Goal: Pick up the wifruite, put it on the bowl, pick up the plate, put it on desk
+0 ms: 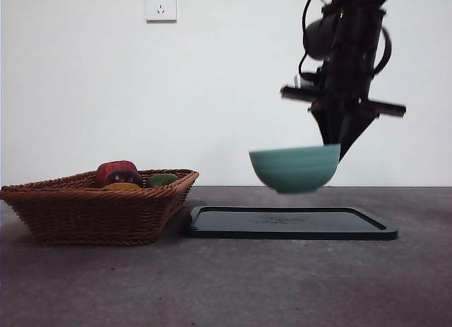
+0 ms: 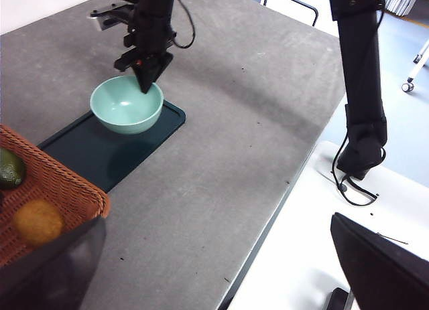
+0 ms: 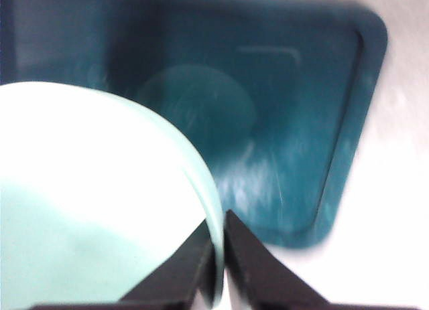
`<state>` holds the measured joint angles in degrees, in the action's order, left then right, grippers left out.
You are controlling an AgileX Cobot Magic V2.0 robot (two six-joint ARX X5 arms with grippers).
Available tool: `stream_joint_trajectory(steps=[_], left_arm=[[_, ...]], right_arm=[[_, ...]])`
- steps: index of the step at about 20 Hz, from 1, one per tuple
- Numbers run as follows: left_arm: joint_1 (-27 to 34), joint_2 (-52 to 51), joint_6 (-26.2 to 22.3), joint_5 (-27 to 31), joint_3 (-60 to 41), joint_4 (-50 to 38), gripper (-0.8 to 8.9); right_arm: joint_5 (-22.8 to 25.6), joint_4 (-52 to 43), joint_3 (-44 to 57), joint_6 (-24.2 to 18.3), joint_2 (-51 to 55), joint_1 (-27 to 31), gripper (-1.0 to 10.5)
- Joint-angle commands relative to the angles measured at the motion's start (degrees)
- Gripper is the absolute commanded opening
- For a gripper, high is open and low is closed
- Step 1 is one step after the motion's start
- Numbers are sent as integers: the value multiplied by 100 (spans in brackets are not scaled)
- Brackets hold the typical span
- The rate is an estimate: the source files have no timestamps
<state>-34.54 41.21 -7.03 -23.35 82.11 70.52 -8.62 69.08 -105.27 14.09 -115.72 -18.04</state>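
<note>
Your right claw (image 1: 337, 149) pinches the bowl (image 1: 294, 168) by its rim, lifted above the tray (image 1: 291, 223) at frame centre-right. The wifruite (image 2: 37, 221) lies in the basket (image 1: 99, 207), lower left. Left claw: open and empty.

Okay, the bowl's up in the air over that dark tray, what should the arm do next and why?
Probably carry the bowl sideways off the tray and lower it onto bare desk. The right gripper pinches its rim, it hangs clear above the tray, and the orange fruit sits in the basket.
</note>
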Motion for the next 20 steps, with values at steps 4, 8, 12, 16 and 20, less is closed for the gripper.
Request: stream_joint_trajectory(steps=[4, 8, 12, 16, 20], left_arm=[[-42, 33, -85, -28, 74, -61, 563], [-42, 33, -83, -28, 74, -61, 563], [-42, 33, -83, -28, 74, -66, 563], [-42, 33, -76, -28, 74, -66, 563], [-39, 33, -17, -28, 74, -66, 563]], right_arm=[[225, 260, 455, -448, 868, -540, 8], [262, -83, 1569, -474, 1720, -933, 8], [221, -551, 2671, -374, 2369, -1239, 8], [223, -839, 3246, -249, 2444, -1508, 8], [-42, -1491, 3842, -131, 2444, -1744, 8]])
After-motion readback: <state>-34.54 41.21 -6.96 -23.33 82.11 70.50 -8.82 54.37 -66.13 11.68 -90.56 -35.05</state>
